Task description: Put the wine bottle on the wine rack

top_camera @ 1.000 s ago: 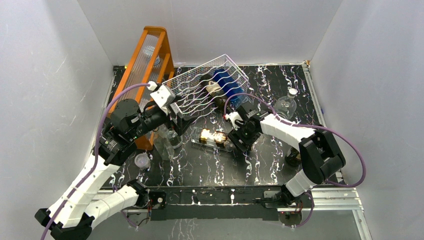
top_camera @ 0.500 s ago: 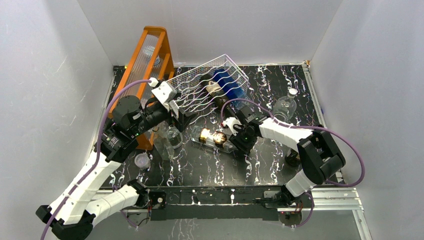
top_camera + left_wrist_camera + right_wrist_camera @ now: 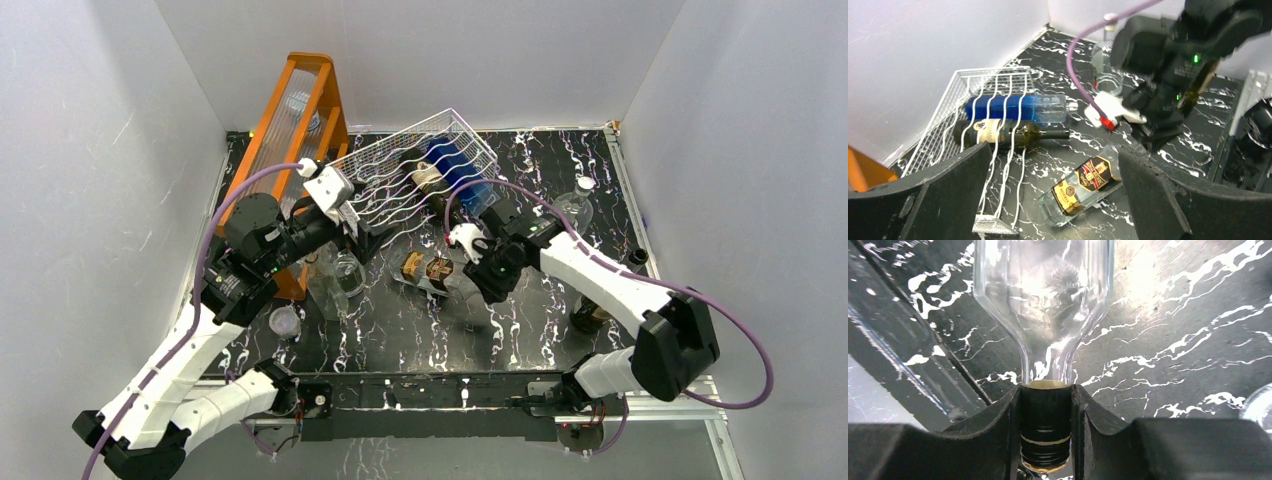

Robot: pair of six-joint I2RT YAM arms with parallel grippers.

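Since a second ago, the right gripper (image 3: 1046, 407) is closed on the black cap (image 3: 1046, 440) of the clear, gold-labelled glass wine bottle (image 3: 428, 271). The bottle is turned slightly and is held above the black marbled table (image 3: 420, 330), just near of the white wire wine rack (image 3: 400, 175). The left gripper (image 3: 362, 238) is held wide open by the rack's near-left edge.

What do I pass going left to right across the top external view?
Orange frame → wine rack → white-capped clear bottle. The wine bottle and right gripper sit within the rack's span, so they're left out.
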